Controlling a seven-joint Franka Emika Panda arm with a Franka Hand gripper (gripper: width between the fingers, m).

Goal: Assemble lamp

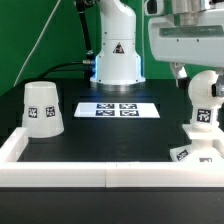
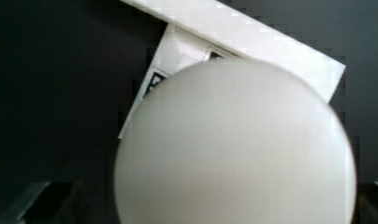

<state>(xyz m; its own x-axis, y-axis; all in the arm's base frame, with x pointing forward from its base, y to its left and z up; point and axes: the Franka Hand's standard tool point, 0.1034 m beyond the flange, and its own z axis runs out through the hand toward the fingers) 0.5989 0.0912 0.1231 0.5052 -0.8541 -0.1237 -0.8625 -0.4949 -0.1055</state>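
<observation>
The rounded white bulb stands upright on the square stepped base at the exterior view's right. My gripper is lowered around the bulb. One finger shows just beside the bulb with a small gap; the other shows at its right side. In the wrist view the bulb fills the frame between the dark fingers, and a gap shows beside one of them, so the jaws look open around it. The truncated-cone shade stands alone at the exterior view's left.
The marker board lies flat mid-table in front of the white robot pedestal. A low white wall borders the table's front and sides. In the wrist view a white edge lies past the bulb.
</observation>
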